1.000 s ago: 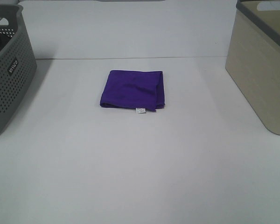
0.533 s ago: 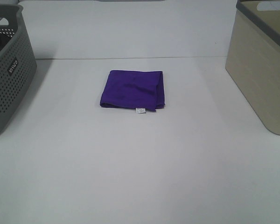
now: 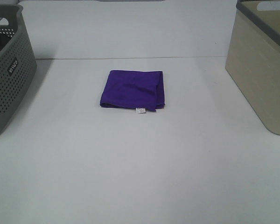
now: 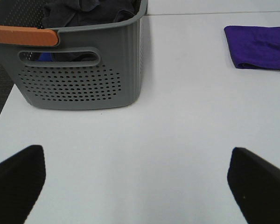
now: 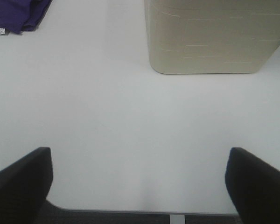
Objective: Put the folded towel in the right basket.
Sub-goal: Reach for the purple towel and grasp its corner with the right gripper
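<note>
L gripper (image 4: 139,184): fingers spread wide, empty, over table (image 3: 140,168). R gripper (image 5: 139,183): same, spread wide, nothing held. Folded towel (image 3: 132,90), purple: flat on table, mid, btwn grey basket (image 3: 9,79) & beige right basket (image 3: 261,70), well apart from both.

One high, two low; towel (image 3: 133,90) in all

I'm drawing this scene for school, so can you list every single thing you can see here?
towel: one, purple, folded, middle of the table
tag: one, white, on the towel's near edge
left basket: one, grey, left of the towel, dark clothes inside
right basket: one, beige, right of the towel
table: one, white, under everything
left pincer: one, black, open, over the table
right pincer: one, black, open, over the table
</note>
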You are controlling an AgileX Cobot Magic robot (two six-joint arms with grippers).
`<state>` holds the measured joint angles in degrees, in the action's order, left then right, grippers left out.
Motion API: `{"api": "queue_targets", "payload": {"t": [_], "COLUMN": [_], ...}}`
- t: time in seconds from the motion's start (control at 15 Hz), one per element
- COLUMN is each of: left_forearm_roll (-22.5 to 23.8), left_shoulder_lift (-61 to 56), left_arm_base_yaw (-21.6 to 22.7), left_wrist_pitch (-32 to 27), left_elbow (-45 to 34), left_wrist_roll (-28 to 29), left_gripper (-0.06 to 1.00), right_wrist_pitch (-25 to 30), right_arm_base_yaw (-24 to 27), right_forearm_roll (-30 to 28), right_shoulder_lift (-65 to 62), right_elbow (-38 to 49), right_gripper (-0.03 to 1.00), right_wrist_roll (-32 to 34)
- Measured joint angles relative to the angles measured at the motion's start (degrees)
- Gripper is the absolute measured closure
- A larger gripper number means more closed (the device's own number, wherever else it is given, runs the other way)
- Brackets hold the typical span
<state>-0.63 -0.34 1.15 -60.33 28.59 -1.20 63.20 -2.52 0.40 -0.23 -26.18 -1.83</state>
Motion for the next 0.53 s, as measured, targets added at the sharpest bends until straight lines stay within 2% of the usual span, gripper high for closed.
{"api": "queue_targets", "payload": {"t": [0.33, 0.4, 0.53], "left_forearm_roll": [0.00, 0.00, 0.00], "left_shoulder_lift": [0.00, 0.00, 0.00], "left_arm_base_yaw": [0.00, 0.00, 0.00], "left_wrist_pitch": [0.00, 0.00, 0.00], "left_elbow": [0.00, 0.00, 0.00], "left_wrist_roll": [0.00, 0.00, 0.00], "left_gripper": [-0.05, -0.05, -0.05], "right_wrist_pitch": [0.23, 0.46, 2.23], "right_arm_base_yaw": [0.00, 0.00, 0.00], "right_forearm_roll": [-0.06, 0.29, 2.98], "right_shoulder_lift": [0.46, 3.32, 17.25], "right_elbow": [-0.57, -2.86, -12.49], "right_gripper": [0.00, 0.00, 0.00], "right_wrist_roll": [0.00, 0.00, 0.00]}}
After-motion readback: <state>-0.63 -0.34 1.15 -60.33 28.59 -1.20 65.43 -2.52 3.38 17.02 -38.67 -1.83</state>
